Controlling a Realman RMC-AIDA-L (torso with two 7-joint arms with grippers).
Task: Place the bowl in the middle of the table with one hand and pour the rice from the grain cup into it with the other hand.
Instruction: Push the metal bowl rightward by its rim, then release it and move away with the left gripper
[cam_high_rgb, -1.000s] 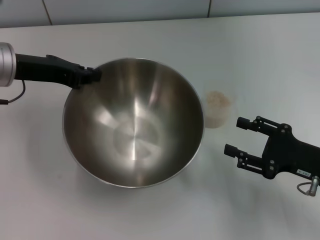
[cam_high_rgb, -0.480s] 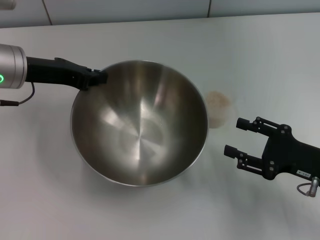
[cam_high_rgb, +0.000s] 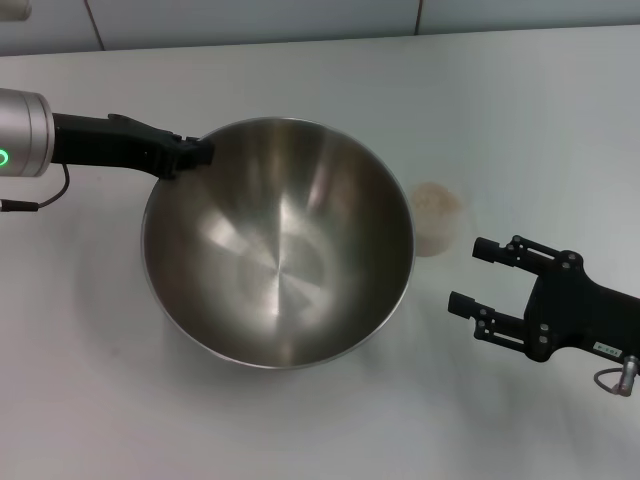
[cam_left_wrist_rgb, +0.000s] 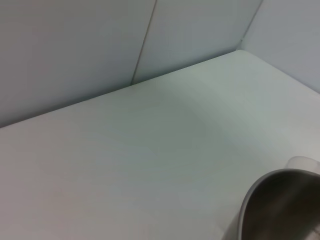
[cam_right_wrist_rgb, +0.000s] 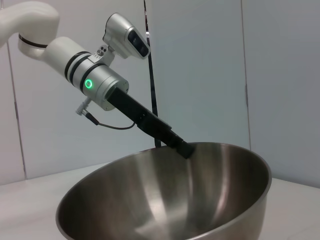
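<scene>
The large steel bowl (cam_high_rgb: 280, 245) is on the white table (cam_high_rgb: 300, 430), near its middle. My left gripper (cam_high_rgb: 195, 152) is shut on the bowl's far-left rim. The small clear grain cup (cam_high_rgb: 437, 218) with beige rice (cam_high_rgb: 436, 198) in it stands upright just right of the bowl. My right gripper (cam_high_rgb: 470, 273) is open and empty, to the right of the cup and nearer the front, with its fingers pointing toward the bowl. The right wrist view shows the bowl (cam_right_wrist_rgb: 165, 200) with the left gripper (cam_right_wrist_rgb: 182, 148) on its rim. The left wrist view shows a part of the bowl's rim (cam_left_wrist_rgb: 270, 200).
A tiled wall (cam_high_rgb: 250, 20) runs along the table's far edge. There is bare tabletop in front of the bowl and behind it.
My left arm has shifted the bowl a little to the right, closer to the cup, and it has held still for the last half second. The right gripper has not moved.
</scene>
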